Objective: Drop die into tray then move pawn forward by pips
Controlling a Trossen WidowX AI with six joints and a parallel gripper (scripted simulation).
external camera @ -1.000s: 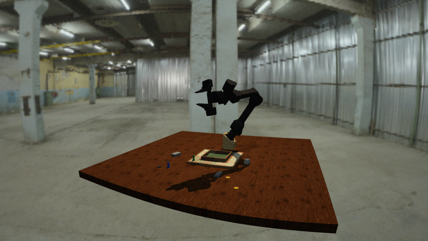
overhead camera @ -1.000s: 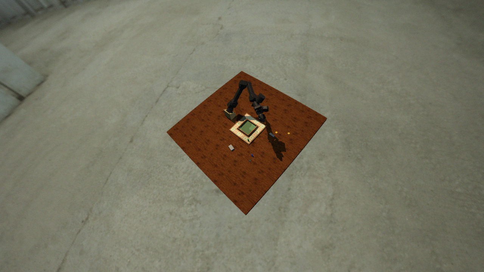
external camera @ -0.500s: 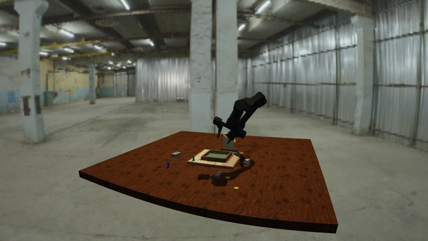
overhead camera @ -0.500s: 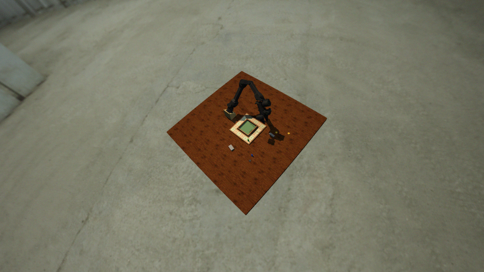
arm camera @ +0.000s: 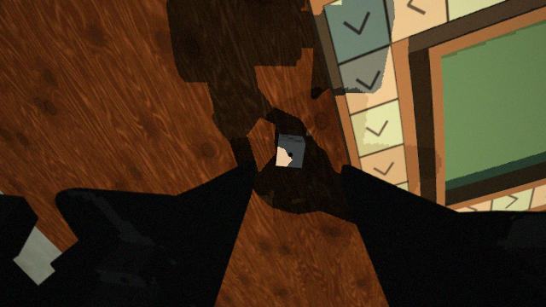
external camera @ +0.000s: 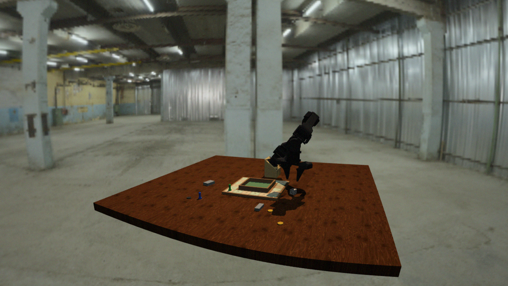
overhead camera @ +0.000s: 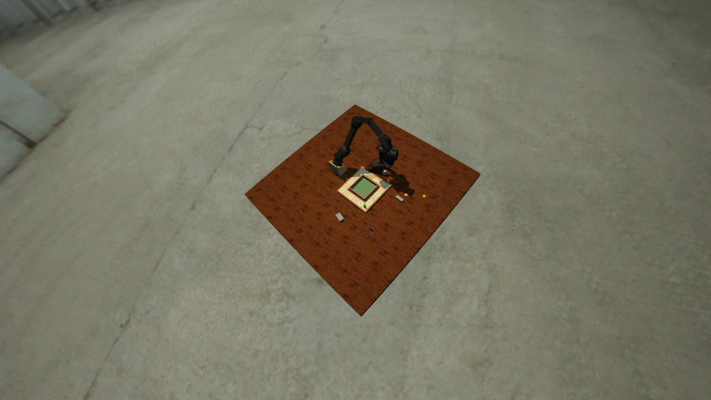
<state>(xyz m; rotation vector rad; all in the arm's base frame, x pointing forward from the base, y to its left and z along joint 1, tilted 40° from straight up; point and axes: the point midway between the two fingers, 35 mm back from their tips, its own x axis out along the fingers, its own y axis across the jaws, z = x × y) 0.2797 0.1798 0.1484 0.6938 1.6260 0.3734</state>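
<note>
While only a pale spot from above, die [arm camera: 290, 151] shows one pip wrist-side.

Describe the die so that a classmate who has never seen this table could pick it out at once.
Start at the square game board with the green dice tray in its middle. Just off the board's edge, on the bare wood under the black gripper, sits the die. Unlike the flat grey blocks and orange discs nearby, it is a small pale cube with a black pip.

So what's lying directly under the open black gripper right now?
The small grey die sits on the brown wooden table below the open gripper, inside its dark shadow; the die's underside is hidden.
</note>
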